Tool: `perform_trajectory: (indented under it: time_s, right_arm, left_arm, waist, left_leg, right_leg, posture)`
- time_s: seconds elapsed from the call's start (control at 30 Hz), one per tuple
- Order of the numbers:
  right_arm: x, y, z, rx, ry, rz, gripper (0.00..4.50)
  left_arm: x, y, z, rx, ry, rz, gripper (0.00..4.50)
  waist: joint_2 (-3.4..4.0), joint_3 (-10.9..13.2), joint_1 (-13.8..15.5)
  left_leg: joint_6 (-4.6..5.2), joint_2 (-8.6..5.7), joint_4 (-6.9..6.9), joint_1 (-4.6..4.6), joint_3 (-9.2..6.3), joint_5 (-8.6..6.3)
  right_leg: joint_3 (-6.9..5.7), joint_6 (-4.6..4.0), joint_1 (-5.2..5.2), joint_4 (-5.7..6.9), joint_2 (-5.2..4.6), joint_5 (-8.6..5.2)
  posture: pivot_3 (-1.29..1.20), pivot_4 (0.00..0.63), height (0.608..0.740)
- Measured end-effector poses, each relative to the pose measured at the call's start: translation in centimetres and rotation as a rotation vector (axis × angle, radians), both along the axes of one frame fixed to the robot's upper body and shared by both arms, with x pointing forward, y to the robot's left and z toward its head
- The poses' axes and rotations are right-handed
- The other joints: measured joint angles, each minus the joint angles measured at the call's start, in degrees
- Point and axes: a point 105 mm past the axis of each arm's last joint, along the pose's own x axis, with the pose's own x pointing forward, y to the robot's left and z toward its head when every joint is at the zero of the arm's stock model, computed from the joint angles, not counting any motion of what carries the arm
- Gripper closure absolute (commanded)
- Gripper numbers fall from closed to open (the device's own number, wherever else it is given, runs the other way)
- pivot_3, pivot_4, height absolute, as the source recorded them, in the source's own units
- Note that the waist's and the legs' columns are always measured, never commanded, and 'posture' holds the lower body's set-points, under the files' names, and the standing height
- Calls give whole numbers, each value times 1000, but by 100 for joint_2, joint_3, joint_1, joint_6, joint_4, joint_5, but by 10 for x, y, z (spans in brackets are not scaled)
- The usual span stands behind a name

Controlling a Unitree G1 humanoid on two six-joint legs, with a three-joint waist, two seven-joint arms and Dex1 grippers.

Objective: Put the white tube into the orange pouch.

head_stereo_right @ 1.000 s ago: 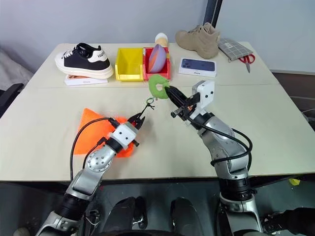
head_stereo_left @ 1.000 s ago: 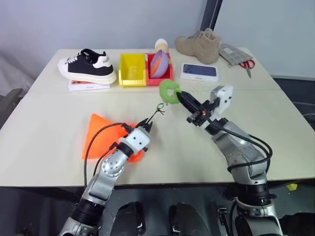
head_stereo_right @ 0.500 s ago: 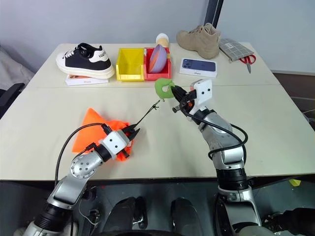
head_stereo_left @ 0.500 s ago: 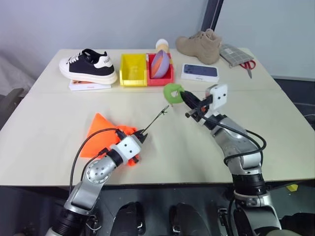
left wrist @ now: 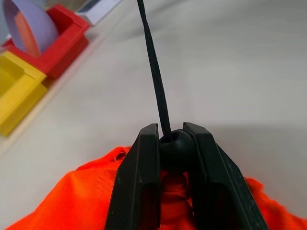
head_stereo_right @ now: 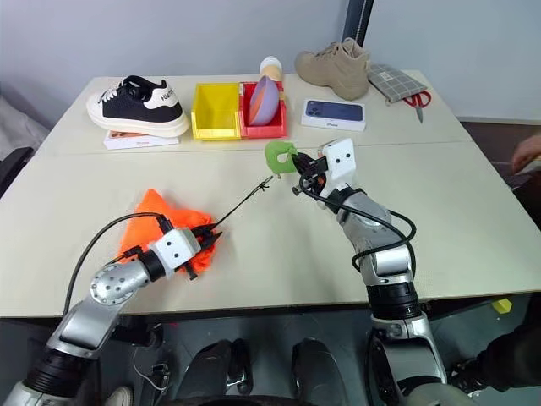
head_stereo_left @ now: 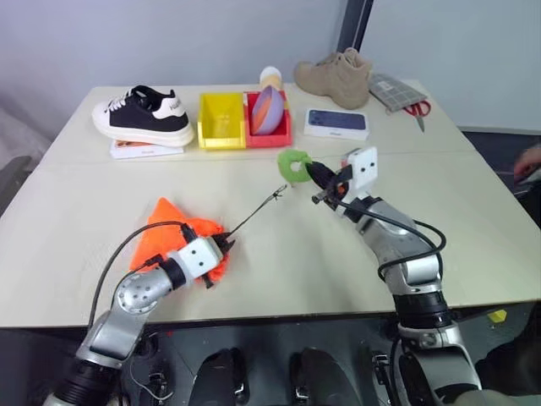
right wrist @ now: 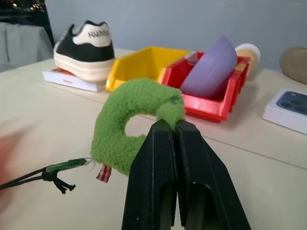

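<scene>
The orange pouch [head_stereo_left: 173,234] lies crumpled on the table at the near left. My left gripper [head_stereo_left: 225,244] is at the pouch's mouth, shut on the black cord bead [left wrist: 173,147]. The dark cord [head_stereo_left: 254,214] runs taut from there up to the fuzzy green ring [head_stereo_left: 293,163]. My right gripper [head_stereo_left: 314,171] is shut on that ring [right wrist: 128,123] and holds it above the table's middle. The white tube is behind the red bin.
Along the far side stand a black and white sneaker [head_stereo_left: 139,114], a yellow bin [head_stereo_left: 220,118], a red bin [head_stereo_left: 283,134] with a purple object, a phone box [head_stereo_left: 336,123], a tan boot [head_stereo_left: 334,78] and scissors [head_stereo_left: 412,108]. A person's hand [head_stereo_left: 528,161] shows at the right edge.
My left gripper has drawn back to the left and lower, staying at the pouch's mouth. The right gripper moved lower with the green ring. The cord between them now runs longer and straight.
</scene>
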Motion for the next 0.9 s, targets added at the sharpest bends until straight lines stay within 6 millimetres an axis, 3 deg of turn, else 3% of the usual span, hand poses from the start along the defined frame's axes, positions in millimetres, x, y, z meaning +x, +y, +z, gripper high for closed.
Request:
perform_trajectory:
  time_s: [0.4, 0.43, 0.57, 0.63, 0.67, 0.73, 0.9]
  right_arm:
    - [-1, 6, -5, -37, 18, 23, 4500]
    - [-2, 6, -6, -42, 22, 29, 4500]
    - [-4, 9, -10, -62, 49, 62, 3006]
    - [-7, 12, -12, -77, 63, 89, 2059]
    - [-8, 13, -13, -84, 66, 97, 1406]
    - [-10, 13, -15, -98, 70, 110, 502]
    - [-18, 10, -19, -141, 74, 140, 502]
  left_arm:
    - [-1, -3, 1, -29, 37, -26, 4245]
    - [-1, -4, 1, -44, 45, -27, 3745]
    - [-4, -8, 0, -117, 109, -42, 1817]
    - [-7, -9, 0, -151, 144, -49, 890]
    - [-7, -8, 0, -171, 161, -48, 215]
    - [-9, -7, 3, -233, 202, -43, 0]
    - [-15, 6, 27, -451, 342, -28, 0]
  waist:
    - [0, 0, 0]
    - [0, 0, 0]
    - [0, 0, 1]
    - [0, 0, 0]
    - [0, 0, -3]
    - [-1, 1, -2]
    - [-3, 3, 1]
  left_leg:
    - [-3, 0, -3, 0, 4, -2]
    - [-3, 0, -3, 0, 4, -2]
    - [-1, 0, -3, 0, 4, -1]
    - [-1, 0, -4, -1, 4, 0]
    - [-1, 0, -5, -1, 4, 0]
    - [-1, 0, -6, -2, 3, 0]
    - [0, -1, -5, -3, 3, 1]
  right_leg:
    - [2, 0, -1, -2, -1, 0]
    - [2, 0, -1, -2, -1, 0]
    - [2, 0, -1, -2, -2, 0]
    - [2, 0, -2, -2, -1, 0]
    - [2, 0, -3, -2, -1, 0]
    - [2, 1, -4, -3, -1, 0]
    - [1, 3, -4, -4, -1, 0]
  posture:
    - [0, 150, 740]
    - [0, 150, 740]
    - [0, 150, 740]
    - [0, 150, 740]
    - [0, 150, 740]
    - [0, 150, 740]
    - [0, 150, 740]
